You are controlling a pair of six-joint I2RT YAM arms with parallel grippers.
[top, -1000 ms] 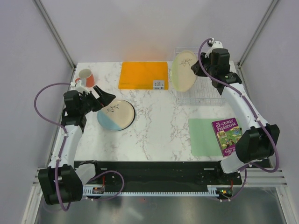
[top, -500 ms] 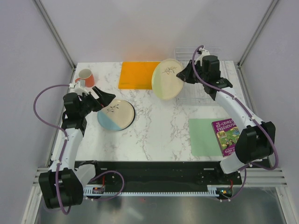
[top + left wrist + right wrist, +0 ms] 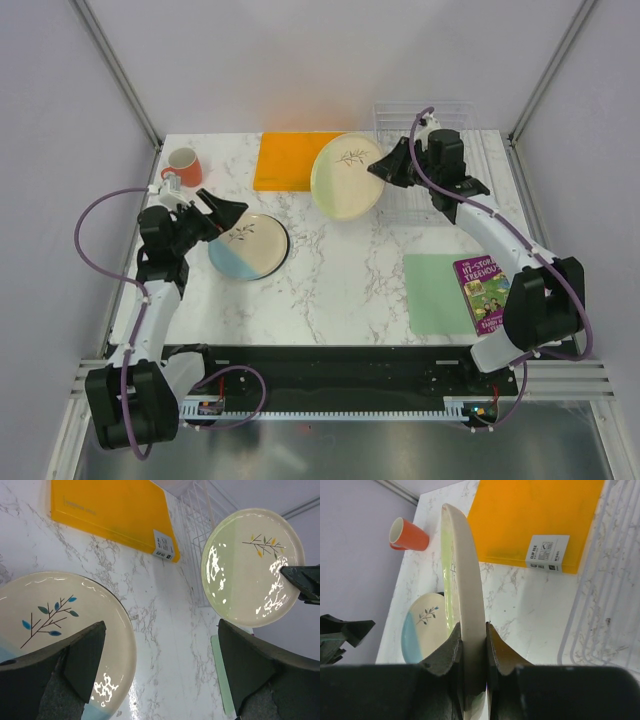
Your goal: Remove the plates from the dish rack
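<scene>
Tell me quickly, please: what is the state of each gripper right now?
Left gripper: open, holding nothing, near the blue-and-cream plate.
Right gripper: shut on the rim of the cream plate.

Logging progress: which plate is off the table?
The cream plate, held on edge by the right tool; the blue-and-cream plate lies flat on the table.

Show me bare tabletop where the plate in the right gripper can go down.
Widest bare marble lies mid-table, bordered by the blue-and-cream plate, the green mat and the near edge. A narrower strip runs between the mug and orange board. Crowded: the right side, with dish rack, mat and book.
</scene>
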